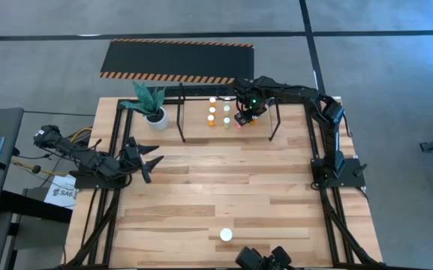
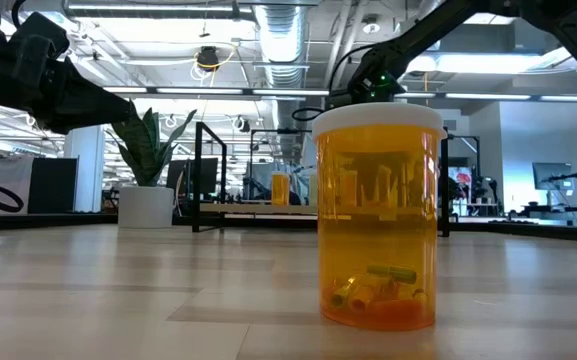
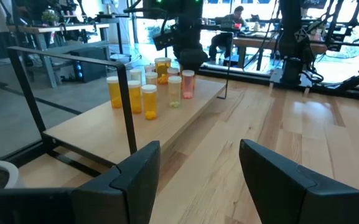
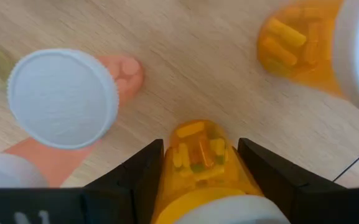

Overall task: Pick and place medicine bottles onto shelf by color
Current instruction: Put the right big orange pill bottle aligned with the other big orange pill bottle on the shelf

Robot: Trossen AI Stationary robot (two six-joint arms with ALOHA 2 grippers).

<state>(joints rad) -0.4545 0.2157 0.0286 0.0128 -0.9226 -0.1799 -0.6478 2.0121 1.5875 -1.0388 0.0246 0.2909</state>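
Right gripper [image 4: 195, 165] pinches an orange bottle [image 4: 198, 155] over my shelf [image 1: 193, 129]; lowering carelessly could topple the pink-bodied bottle [image 4: 67, 102] beside it.

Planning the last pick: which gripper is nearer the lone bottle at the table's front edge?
Left, though neither is close. The left gripper waits open at the table's left side, diagonally behind the lone bottle. The right gripper is over the shelf, holding an orange bottle.

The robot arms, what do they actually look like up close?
Both are black jointed metal arms. The right arm carries a small green light near its wrist. Each ends in a gripper, left gripper and right gripper, with two flat, dark wedge-shaped fingers.
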